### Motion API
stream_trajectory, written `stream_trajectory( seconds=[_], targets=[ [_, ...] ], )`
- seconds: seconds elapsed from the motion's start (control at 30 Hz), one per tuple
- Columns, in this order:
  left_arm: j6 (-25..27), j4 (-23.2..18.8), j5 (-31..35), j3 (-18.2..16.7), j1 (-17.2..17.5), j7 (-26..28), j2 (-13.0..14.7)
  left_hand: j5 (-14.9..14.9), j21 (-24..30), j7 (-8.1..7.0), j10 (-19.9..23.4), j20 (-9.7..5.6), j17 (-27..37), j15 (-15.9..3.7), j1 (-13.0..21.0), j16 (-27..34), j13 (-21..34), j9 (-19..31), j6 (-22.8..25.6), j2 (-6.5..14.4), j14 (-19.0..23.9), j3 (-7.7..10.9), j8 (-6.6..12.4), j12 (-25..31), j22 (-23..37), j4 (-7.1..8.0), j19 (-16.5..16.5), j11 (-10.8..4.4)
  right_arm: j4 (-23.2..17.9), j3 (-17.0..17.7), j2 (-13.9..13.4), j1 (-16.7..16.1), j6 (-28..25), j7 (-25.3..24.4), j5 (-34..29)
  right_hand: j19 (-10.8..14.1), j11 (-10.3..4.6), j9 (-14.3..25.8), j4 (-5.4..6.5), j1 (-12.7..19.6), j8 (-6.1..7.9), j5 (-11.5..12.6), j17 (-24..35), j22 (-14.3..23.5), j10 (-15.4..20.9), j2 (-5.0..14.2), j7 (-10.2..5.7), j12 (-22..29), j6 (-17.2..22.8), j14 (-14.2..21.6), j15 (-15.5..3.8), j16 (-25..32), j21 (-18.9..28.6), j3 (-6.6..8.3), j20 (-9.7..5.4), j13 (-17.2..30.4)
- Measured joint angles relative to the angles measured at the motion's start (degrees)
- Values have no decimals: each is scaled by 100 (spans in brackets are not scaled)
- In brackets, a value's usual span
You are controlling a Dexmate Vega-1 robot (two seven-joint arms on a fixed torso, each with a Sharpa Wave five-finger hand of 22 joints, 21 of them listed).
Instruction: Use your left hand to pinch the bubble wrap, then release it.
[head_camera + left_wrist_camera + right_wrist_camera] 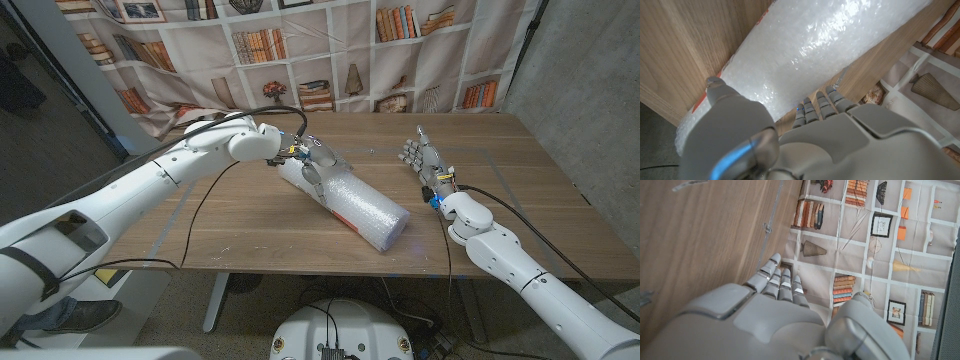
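Bubble wrap (350,205) roll lies on table (250,235), one end between left hand (312,160) thumb and fingers (821,104) | looks like a straddle, squeeze unconfirmed | right hand (425,165) well apart, fingers spread, idle

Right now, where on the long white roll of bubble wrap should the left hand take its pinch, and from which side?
Probably the far end of the white bubble wrap roll, from above: it lies on its side, slanted across the wooden table, so thumb and fingers can straddle its curve. The left hand is already at that end; whether it grips is unclear.
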Motion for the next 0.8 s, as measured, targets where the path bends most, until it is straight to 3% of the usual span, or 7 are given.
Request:
stream_trajectory(
  seconds=[0.23, 0.8],
  targets=[
    [-56, 306, -21, 154, -118, 48, -129, 51, 44, 5, 91, -11, 0, -13, 77, 0, 0, 0, 87, 16, 73, 18, 22, 7, 0, -17, 150, -6, -5, 0, -11, 14, -51, 0, 16, 0, 0, 0, 0, 0, 0, 0, 0, 0, 0, 0, 0, 0, 0, 0, 0, 0, 0, 0, 0, 0],
    [-113, 779, -88, 386, -258, 229, -286, 74, 44, -31, 160, -1, 0, -12, 214, 0, -1, -1, 204, 34, 72, 49, 43, 5, 0, -49, 159, -13, 31, -32, -8, 64, -103, 15, 33, 0, 0, 0, 0, 0, 0, 0, 0, 0, 0, 0, 0, 0, 0, 0, 0, 0, 0, 0, 0, 0]
  ],
)
